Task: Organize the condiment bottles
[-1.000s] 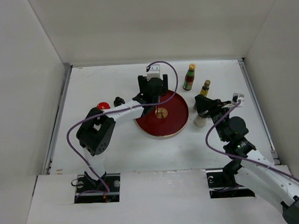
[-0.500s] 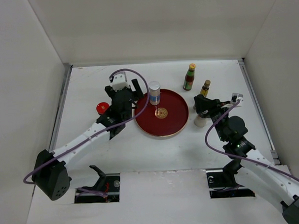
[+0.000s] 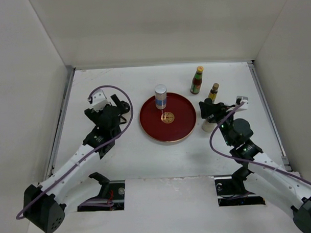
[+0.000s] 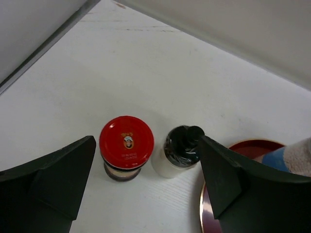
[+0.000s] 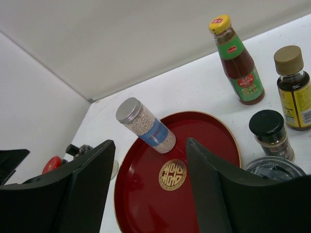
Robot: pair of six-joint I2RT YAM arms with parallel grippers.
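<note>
Red tray (image 3: 182, 120) with gold emblem (image 3: 168, 116); red-lidded jar (image 4: 126, 141); silver-lidded bottle (image 5: 146, 125), blue label

I see a tall jar (image 3: 160, 97) on the tray (image 3: 181, 127), towards its back. The sauce bottle (image 3: 196, 80) and slim bottle (image 3: 213, 92) stand beyond its right edge, a flat-lidded jar (image 4: 126, 145) to its left.

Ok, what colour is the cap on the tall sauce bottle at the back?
Yellow cap on the sauce bottle; clearest in the right wrist view.

White surface (image 3: 121, 153), boxed in by a plain back wall (image 3: 157, 29), left wall (image 3: 22, 100) and right wall (image 3: 291, 65). Metal strip (image 3: 61, 125) along the left edge. Soft, even light.
</note>
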